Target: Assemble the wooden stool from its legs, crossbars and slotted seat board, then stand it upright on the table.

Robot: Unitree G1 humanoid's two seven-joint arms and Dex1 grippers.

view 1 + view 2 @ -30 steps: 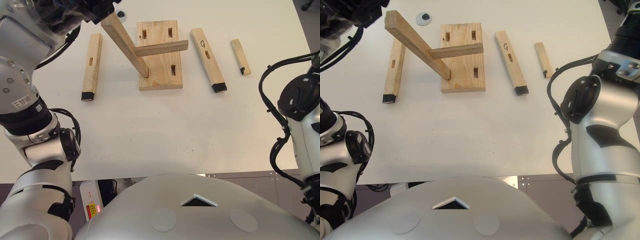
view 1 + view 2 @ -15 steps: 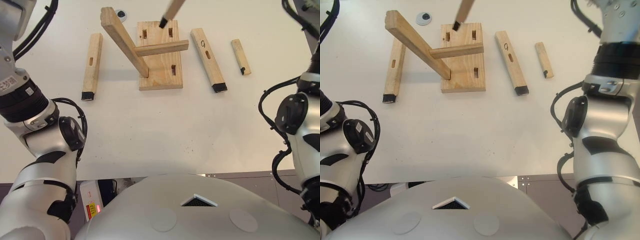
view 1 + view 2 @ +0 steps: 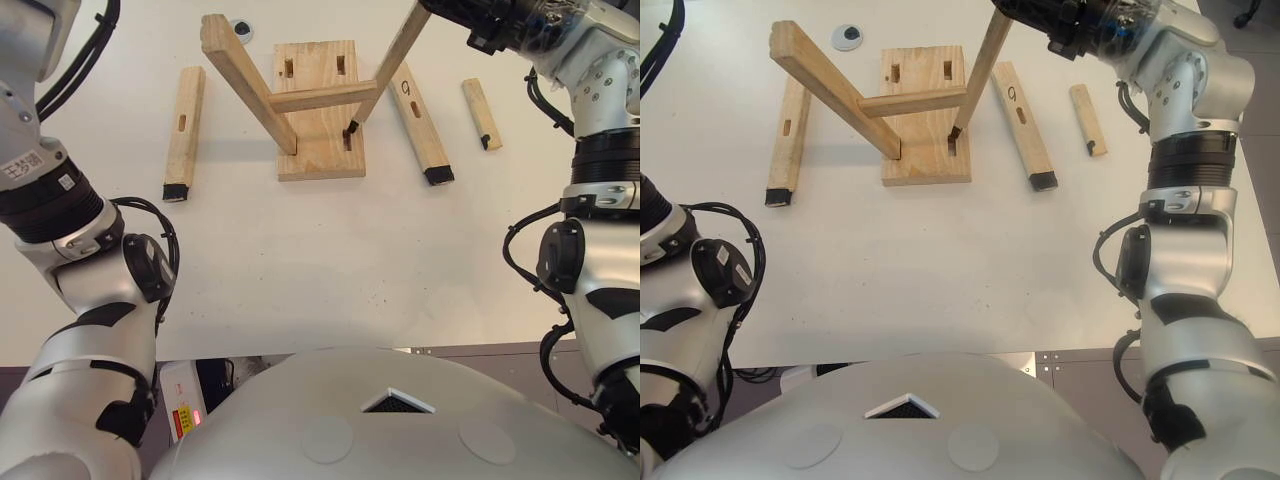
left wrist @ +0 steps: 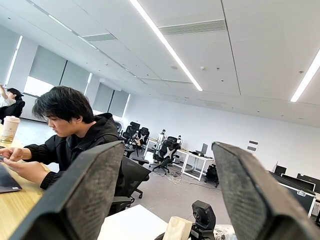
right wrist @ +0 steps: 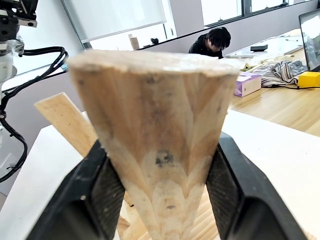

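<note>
Two fingers of the right gripper [image 5: 162, 200] are clamping the top end of one wooden leg [image 3: 978, 72], pressing on opposite faces of it. That held leg is slanting down toward the robot's left. Its black-capped foot is meeting the seat board [image 3: 925, 165] at the near-right slot, though whether it is sitting inside the slot cannot be told. One seat board is lying flat near the far middle of the table [image 3: 940, 270]. Four legs are showing in all. Besides the held one, a standing leg [image 3: 837, 92] is rising from the board's near-left corner and leaning away to the left. Two more are lying flat on the table: a left loose leg [image 3: 788, 140] just beside the board and a right loose leg [image 3: 1023, 127] on the board's other side. Two crossbars are showing. A fitted crossbar [image 3: 912, 101] is jutting sideways from the standing leg and crossing in front of the held leg, and a loose crossbar [image 3: 1087, 120] is lying to the right of the right loose leg. One small round disc [image 3: 847, 37] is resting at the far left of the board. The right arm is rising along the right edge and bending over the table's far right corner, forearm pointing leftward. The left arm is climbing the left edge. The left gripper [image 4: 169, 150] is pointing out into the room with its fingers spread wide, gripping nothing.
</note>
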